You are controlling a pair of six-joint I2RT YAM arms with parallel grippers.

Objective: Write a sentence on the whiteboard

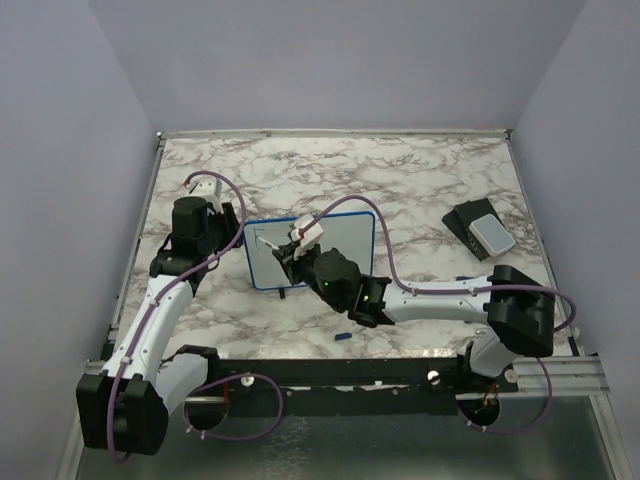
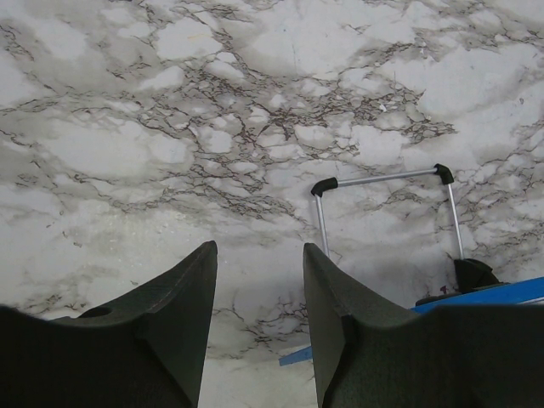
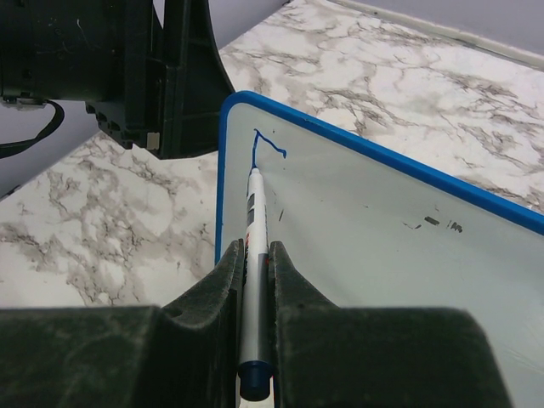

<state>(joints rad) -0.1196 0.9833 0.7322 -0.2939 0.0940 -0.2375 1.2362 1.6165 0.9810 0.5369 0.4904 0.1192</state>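
From above, you can see the whiteboard in the middle of the marble table, with its long axis running left to right. Your right gripper reaches over its left half. The left gripper hangs just beside the board's left edge, and I can't tell whether it touches. The dark eraser block lies well apart to the right. A small blue piece, probably a cap, sits near the front edge.

In your left wrist view, the left gripper is partly open with nothing between its fingers and only marble below. The whiteboard's blue frame peeks in at the right, and a wire stand reaches out past it.

In your right wrist view, the right gripper is clamped on the marker. The tip appears to rest near the board's upper-left corner, just under the only ink, a short blue hooked stroke that begins the sentence. The rest of the whiteboard is white apart from faint dark specks, and it stretches away to the right of the tip. I judge that your next strokes should travel that way, along the long axis, using the right arm.
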